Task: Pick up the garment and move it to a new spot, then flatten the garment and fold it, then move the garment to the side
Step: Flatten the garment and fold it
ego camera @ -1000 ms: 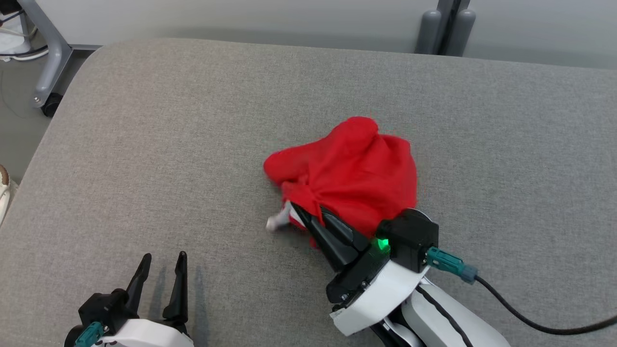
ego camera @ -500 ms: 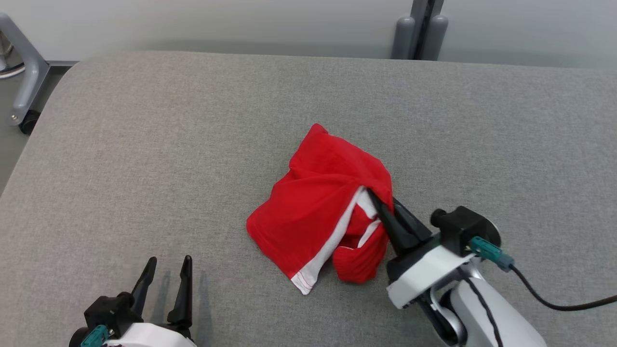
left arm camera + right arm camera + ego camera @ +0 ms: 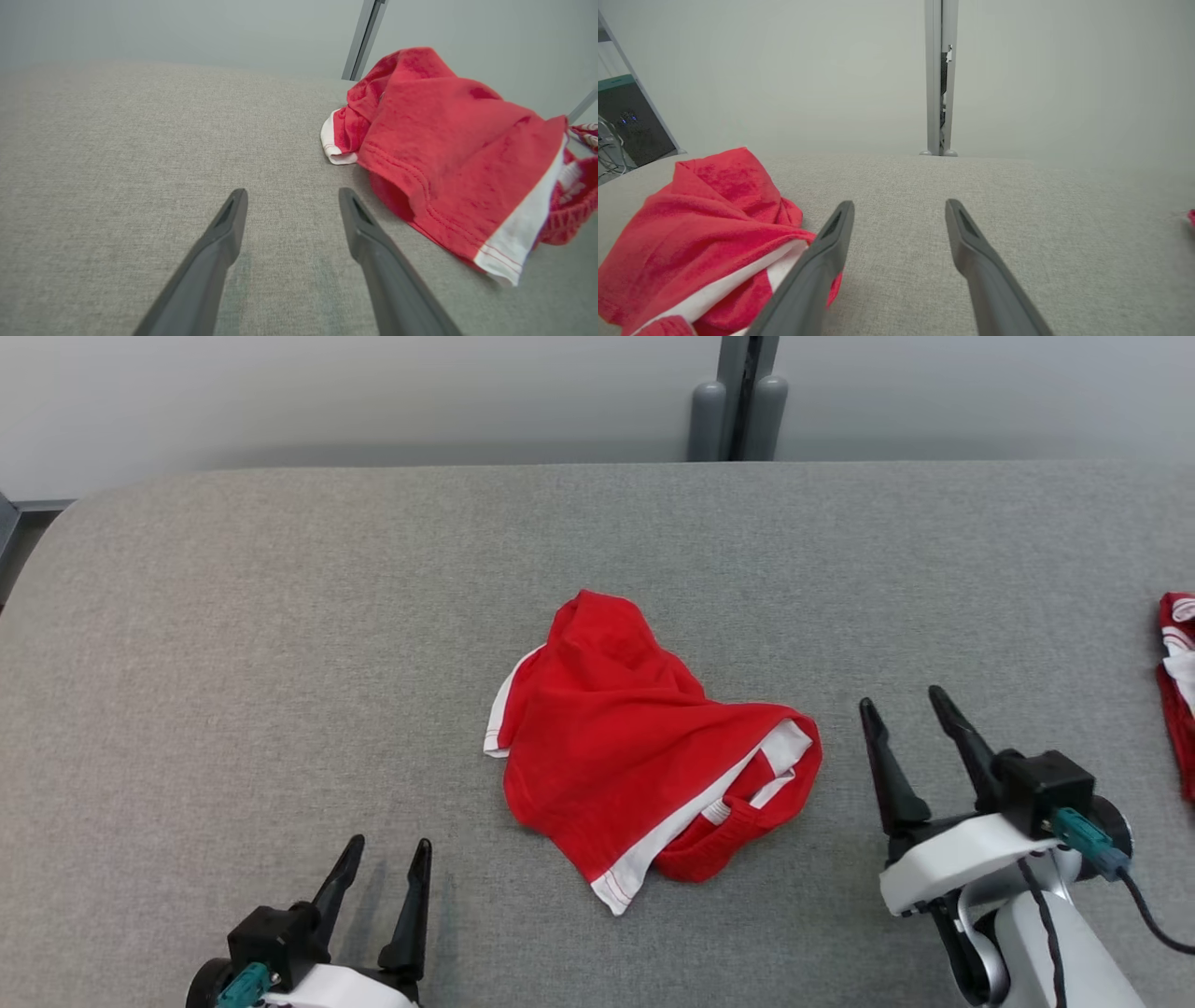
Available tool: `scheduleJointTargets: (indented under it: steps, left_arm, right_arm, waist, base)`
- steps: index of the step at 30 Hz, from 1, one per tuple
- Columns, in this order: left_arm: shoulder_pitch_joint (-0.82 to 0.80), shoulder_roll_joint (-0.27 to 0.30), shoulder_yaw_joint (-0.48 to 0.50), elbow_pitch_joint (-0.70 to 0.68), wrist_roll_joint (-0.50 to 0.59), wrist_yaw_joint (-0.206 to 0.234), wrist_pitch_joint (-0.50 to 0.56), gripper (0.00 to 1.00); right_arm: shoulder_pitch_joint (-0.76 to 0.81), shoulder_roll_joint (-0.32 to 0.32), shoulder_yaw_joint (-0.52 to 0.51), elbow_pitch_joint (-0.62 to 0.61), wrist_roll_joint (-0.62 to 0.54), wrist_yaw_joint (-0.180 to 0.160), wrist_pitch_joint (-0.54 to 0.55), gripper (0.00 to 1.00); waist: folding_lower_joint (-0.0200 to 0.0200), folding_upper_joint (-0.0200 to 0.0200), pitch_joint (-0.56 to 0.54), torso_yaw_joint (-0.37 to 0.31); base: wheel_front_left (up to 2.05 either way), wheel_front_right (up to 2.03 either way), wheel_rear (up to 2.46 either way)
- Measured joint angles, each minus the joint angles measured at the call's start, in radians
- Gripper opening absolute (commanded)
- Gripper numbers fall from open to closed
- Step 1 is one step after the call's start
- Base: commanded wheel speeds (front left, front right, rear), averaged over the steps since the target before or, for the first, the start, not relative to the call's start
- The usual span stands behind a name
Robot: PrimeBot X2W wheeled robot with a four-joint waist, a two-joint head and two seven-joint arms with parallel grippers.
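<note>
The red garment (image 3: 635,747), trimmed in white, lies crumpled in a loose heap on the grey surface (image 3: 233,635). It sits just to the left of the right claw (image 3: 901,700) and apart from it. That claw is released, its two dark fingers spread and holding nothing. The left claw (image 3: 390,843) is likewise released and empty, with the garment ahead of it and to its right, near but not touching. Well to the right of the right claw lies another red-and-white cloth (image 3: 1176,691).
</note>
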Motion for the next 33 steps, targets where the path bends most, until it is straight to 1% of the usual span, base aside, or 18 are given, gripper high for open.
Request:
scheduleJointTargets:
  steps: [2, 7, 12, 17, 18, 23, 31, 32, 33]
  left_arm:
    - [0.0, 0.001, -0.022, 0.002, -0.005, 0.0, 0.0, 1.0]
    - [0.006, 0.0, -0.12, 0.017, -0.015, 0.0, 0.0, 1.0]
    - [0.009, 0.002, -0.224, 0.04, -0.038, 0.0, 0.0, 1.0]
    - [0.005, 0.02, -0.308, 0.071, -0.056, 0.0, 0.0, 1.0]
    - [-0.004, 0.026, -0.309, 0.089, -0.061, 0.0, 0.0, 1.0]
    - [-0.024, 0.032, -0.314, 0.123, -0.052, 0.0, 0.0, 1.0]
    - [-0.04, 0.036, -0.32, 0.128, -0.041, 0.0, 0.0, 1.0]
    - [-0.042, 0.036, -0.321, 0.129, -0.041, 0.0, -0.001, 0.99]
    - [-0.045, 0.036, -0.32, 0.13, -0.041, 0.0, -0.001, 0.34]
  right_arm:
    - [0.027, 0.001, -0.036, -0.048, -0.013, 0.0, 0.0, 1.0]
    - [0.121, 0.002, -0.074, -0.146, -0.007, 0.0, 0.0, 1.0]
    - [0.188, 0.003, -0.081, -0.178, 0.011, 0.0, 0.0, 1.0]
    - [0.201, 0.002, -0.08, -0.188, 0.02, 0.0, 0.0, 1.0]
    - [0.202, 0.003, -0.077, -0.194, 0.021, 0.0, 0.0, 1.0]
    - [0.202, 0.003, -0.077, -0.2, 0.027, 0.0, 0.0, 1.0]
    - [0.205, 0.003, -0.086, -0.206, 0.035, 0.0, 0.0, 1.0]
    - [0.205, 0.003, -0.086, -0.206, 0.036, 0.0, 0.0, 1.0]
    - [0.204, 0.003, -0.085, -0.206, 0.037, 0.0, 0.0, 1.0]
  waist:
    - [0.0, 0.0, -0.006, -0.013]
    - [-0.0001, 0.0, -0.026, -0.05]
    - [0.0, 0.0, -0.044, -0.095]
    - [0.0, 0.0, -0.048, -0.142]
    - [0.0, 0.0, -0.046, -0.16]
    - [0.0, 0.0, -0.031, -0.198]
    - [-0.0001, 0.0, 0.0, -0.215]
    - [0.0, 0.0, 0.003, -0.214]
    - [0.0, 0.0, 0.006, -0.214]
  base:
    - [0.0, 0.0, 0.0]
    - [0.0, 0.0, 0.0]
    - [0.0, 0.0, 0.0]
    - [0.0, 0.0, 0.0]
    - [0.0, 0.0, 0.0]
    - [0.0, 0.0, 0.0]
    - [0.0, 0.0, 0.0]
    - [0.0, 0.0, 0.0]
    - [0.0, 0.0, 0.0]
